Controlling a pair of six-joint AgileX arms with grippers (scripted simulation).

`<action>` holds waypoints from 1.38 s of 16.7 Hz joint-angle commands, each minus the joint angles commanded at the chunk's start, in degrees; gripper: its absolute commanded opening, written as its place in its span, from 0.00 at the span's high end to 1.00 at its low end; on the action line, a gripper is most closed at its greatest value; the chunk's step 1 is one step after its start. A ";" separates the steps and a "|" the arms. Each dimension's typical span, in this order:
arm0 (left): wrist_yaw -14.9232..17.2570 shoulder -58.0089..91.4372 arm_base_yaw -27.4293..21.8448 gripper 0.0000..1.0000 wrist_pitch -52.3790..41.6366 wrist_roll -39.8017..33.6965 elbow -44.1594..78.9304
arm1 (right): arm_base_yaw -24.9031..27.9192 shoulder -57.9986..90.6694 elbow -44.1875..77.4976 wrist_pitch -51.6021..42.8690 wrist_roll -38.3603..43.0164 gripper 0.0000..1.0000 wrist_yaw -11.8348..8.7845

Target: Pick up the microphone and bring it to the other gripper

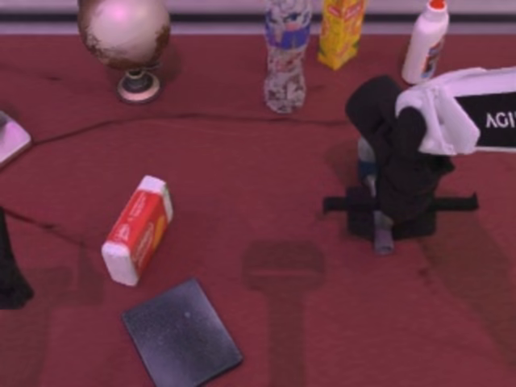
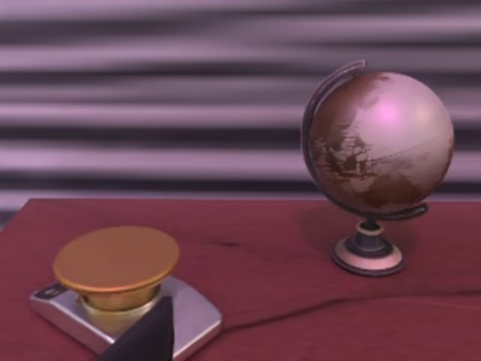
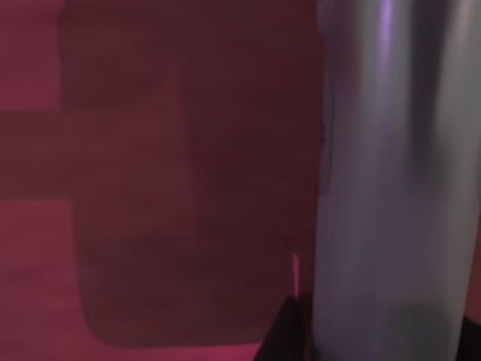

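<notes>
Under the right gripper (image 1: 379,216), the microphone (image 1: 382,239) lies front-to-back, handle nearest.

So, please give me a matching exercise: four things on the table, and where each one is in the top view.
Things:
1. globe
2. red box
3. glue bottle
4. dark pad

Places:
a. far right edge
b. bottom, left of centre
c. far left corner
d. left half, midway up

Pairs: 1-c, 2-d, 3-a, 4-b
</notes>
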 joint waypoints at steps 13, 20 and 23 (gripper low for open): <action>0.00 0.00 0.00 0.00 0.00 0.00 0.00 | 1.05 -4.57 -1.45 11.84 -2.88 1.00 -5.26; 0.00 0.00 0.00 0.00 0.00 0.00 0.00 | 1.27 -11.08 -10.89 47.07 -13.47 1.00 -13.50; 0.00 0.00 0.00 0.00 0.00 0.00 0.00 | 1.30 -14.91 -15.67 63.72 -18.49 1.00 -17.38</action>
